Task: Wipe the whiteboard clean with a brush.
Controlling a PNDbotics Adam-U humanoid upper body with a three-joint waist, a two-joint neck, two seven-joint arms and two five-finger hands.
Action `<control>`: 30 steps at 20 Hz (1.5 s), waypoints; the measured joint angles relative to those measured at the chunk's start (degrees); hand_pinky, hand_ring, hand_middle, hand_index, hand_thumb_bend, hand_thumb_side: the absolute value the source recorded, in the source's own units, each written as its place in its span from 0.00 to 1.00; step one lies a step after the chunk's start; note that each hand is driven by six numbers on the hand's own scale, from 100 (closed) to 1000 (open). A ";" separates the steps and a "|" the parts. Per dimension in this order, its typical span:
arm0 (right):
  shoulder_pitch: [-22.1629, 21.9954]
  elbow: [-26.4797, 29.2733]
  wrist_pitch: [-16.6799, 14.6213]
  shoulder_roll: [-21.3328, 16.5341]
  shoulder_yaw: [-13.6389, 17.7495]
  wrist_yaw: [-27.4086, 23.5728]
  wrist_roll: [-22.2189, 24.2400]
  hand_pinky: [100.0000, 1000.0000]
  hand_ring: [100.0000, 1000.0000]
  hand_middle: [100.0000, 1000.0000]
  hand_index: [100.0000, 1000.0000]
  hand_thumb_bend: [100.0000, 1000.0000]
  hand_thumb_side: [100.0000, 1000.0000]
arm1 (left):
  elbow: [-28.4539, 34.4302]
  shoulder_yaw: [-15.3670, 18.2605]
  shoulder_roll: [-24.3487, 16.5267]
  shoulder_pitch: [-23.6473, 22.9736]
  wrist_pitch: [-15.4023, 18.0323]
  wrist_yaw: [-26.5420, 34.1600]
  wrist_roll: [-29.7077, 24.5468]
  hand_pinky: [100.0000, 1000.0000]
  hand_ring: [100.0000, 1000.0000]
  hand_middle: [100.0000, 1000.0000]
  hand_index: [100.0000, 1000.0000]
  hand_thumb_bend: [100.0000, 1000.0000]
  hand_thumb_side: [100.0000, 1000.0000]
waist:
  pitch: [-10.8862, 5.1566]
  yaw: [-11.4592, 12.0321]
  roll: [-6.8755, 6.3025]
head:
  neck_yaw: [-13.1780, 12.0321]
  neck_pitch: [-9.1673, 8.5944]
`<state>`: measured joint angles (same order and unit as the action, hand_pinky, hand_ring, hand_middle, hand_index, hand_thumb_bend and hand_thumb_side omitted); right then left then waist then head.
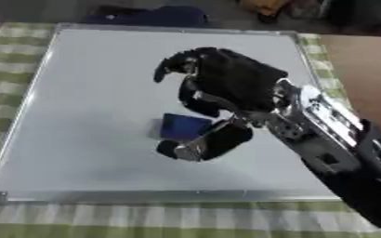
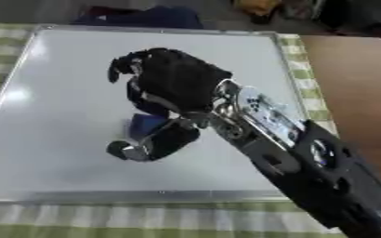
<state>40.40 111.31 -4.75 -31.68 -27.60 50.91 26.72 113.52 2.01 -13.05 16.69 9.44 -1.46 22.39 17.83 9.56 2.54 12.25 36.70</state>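
Left eye view shows the whiteboard (image 1: 80,83) covering most of the checked tabletop (image 1: 145,218); the right hand (image 1: 226,86) arches above its middle, fingers and thumb open above the blue brush (image 1: 181,126), directly beneath the palm.

A green-and-white checked tablecloth (image 1: 145,218) covered the table, showing as a band along the near edge and as narrow strips at the left and right. To the right of the cloth lay a bare brown wooden surface (image 1: 364,74), plain and unmarked. Beyond the far edge the ground was dark and indistinct. A dark blue bundle (image 1: 145,16), perhaps cloth or a bag, sat there near the middle, and something orange-brown (image 1: 267,7) lay further right. Soft light fell from above.
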 measured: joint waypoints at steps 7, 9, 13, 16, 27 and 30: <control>1.75 1.92 1.57 0.10 2.60 -2.67 17.38 0.72 0.81 0.76 0.00 0.33 0.67 | 0.00 -0.02 0.00 0.00 0.03 0.00 -0.08 0.59 0.74 0.73 0.79 0.16 1.00 | 0.00 -0.08 0.04 | -0.29 0.01; 1.99 2.11 2.19 -0.32 2.76 -3.33 19.02 0.72 0.81 0.76 0.00 0.32 0.67 | 0.00 -0.02 0.00 0.00 0.03 0.00 -0.10 0.59 0.74 0.73 0.79 0.16 1.00 | 0.00 -0.08 0.08 | -0.40 0.01; 1.99 2.13 3.66 -1.26 2.83 -3.69 20.48 0.71 0.80 0.76 0.00 0.30 0.68 | 0.00 -0.03 0.00 0.00 0.04 0.00 -0.13 0.59 0.74 0.73 0.79 0.16 1.00 | 0.00 -0.09 0.30 | -0.52 0.01; 1.97 2.13 4.76 -1.63 2.83 -3.70 20.79 0.71 0.80 0.75 0.00 0.29 0.68 | 0.00 -0.05 -0.01 0.00 0.05 0.00 -0.19 0.59 0.74 0.73 0.79 0.16 1.00 | 0.03 -0.04 0.38 | -0.53 0.01; 1.62 2.13 8.28 -1.89 1.76 -1.64 22.03 0.71 0.84 0.77 0.00 0.32 0.65 | 0.00 -0.35 -0.01 0.07 0.01 0.02 -0.32 0.59 0.74 0.73 0.79 0.16 1.00 | 0.26 0.21 0.48 | -0.53 0.00; 1.42 1.72 8.89 -1.89 1.43 -0.36 22.07 0.71 0.84 0.77 0.00 0.33 0.65 | 0.00 -0.36 -0.01 0.07 -0.08 0.07 -0.43 0.59 0.74 0.73 0.79 0.16 1.00 | 0.30 0.24 0.58 | -0.50 -0.01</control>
<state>41.81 113.04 4.14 -33.57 -26.17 50.55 48.78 113.52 1.65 -13.05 16.76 9.36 -1.38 21.96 18.13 9.80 3.12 11.75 36.68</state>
